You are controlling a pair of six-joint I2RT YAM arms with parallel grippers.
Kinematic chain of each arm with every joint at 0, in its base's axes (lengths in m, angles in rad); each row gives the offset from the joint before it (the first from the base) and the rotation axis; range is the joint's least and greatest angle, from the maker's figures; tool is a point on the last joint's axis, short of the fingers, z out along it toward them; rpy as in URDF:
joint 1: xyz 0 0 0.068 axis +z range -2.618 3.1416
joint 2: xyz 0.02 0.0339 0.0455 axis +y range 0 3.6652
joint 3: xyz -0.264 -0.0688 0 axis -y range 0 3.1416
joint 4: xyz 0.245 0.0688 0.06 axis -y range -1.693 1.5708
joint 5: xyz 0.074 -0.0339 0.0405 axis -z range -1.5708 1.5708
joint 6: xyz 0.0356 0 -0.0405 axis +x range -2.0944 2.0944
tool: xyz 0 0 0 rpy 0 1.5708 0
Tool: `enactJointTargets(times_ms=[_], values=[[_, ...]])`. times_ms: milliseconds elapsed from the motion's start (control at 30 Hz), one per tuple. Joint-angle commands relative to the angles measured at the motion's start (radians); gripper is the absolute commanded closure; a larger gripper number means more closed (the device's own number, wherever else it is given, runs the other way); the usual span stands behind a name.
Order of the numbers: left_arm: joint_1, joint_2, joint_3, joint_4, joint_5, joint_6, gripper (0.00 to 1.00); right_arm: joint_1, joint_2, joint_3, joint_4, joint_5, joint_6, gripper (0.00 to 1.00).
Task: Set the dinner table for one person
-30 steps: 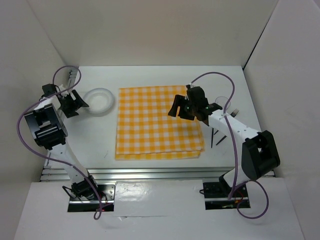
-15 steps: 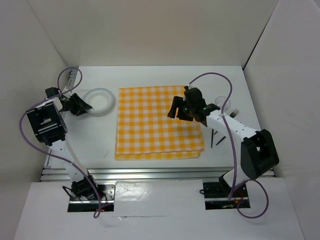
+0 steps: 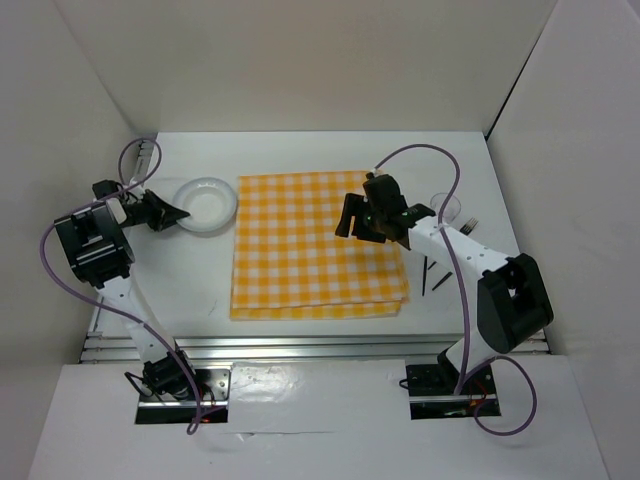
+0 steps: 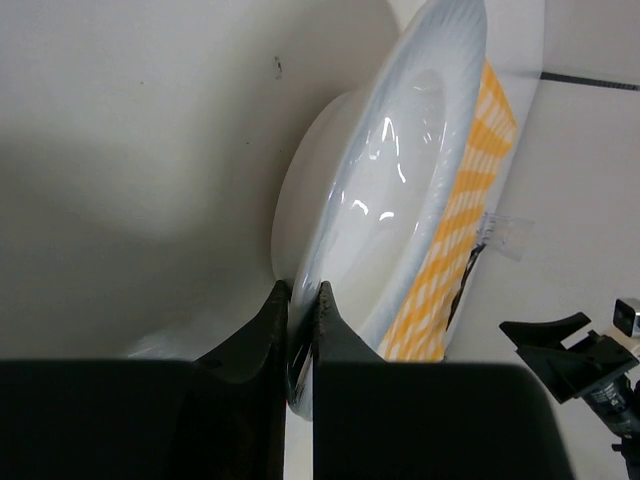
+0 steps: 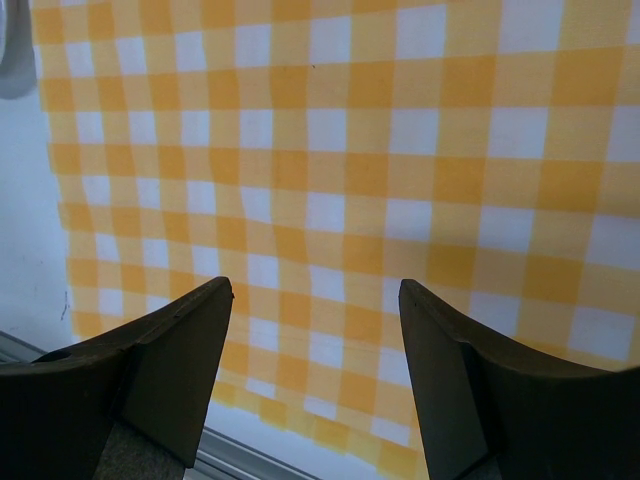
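Left end effector (image 4: 300,305) is pinched on the rim of a white plate (image 4: 380,230). The plate sits at the far left of the table (image 3: 190,285), just beside the checked cloth (image 3: 315,245). Right end effector (image 5: 315,290) is spread wide above the cloth's right half, gripping nothing. The table extends beneath both arms. Dark-handled cutlery (image 3: 433,272) lies right of the cloth.

plate (image 4: 390,200) rim hidden inside left pincer (image 4: 302,292) | checked cloth (image 5: 330,180) cut off at edges | utensils (image 3: 437,272) too small to identify
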Motion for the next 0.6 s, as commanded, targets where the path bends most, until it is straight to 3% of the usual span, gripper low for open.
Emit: enactJointTargets(times_ms=[0, 67, 200, 333, 367, 400, 467, 567], values=[[0.005, -0.002, 0.044, 0.002, 0.129, 0.033, 1.0, 0.015, -0.024, 0.047, -0.016, 0.029, 0.008, 0.25], [0.005, -0.002, 0.07, -0.019, 0.288, 0.033, 1.0, 0.015, -0.049, 0.047, -0.016, 0.029, 0.008, 0.25], [0.005, -0.025, 0.122, -0.081, 0.428, 0.061, 1.0, 0.015, -0.05, 0.047, -0.041, 0.04, 0.026, 0.25], [0.005, -0.098, 0.127, -0.146, 0.419, 0.137, 1.0, 0.015, -0.071, 0.047, -0.052, 0.067, 0.057, 0.25], [-0.015, -0.098, 0.156, -0.21, 0.41, 0.253, 1.0, 0.015, -0.071, 0.047, -0.068, 0.08, 0.075, 0.25], [-0.033, -0.098, 0.2, -0.44, 0.372, 0.35, 1.0, 0.003, -0.083, 0.047, -0.102, 0.107, 0.097, 0.25], [-0.131, -0.089, 0.321, -0.652, 0.309, 0.598, 1.0, -0.03, -0.108, 0.047, -0.149, 0.132, 0.174, 0.25], [-0.252, -0.101, 0.322, -0.837, 0.3, 0.724, 1.0, -0.06, -0.145, 0.021, -0.217, 0.178, 0.226, 0.25]])
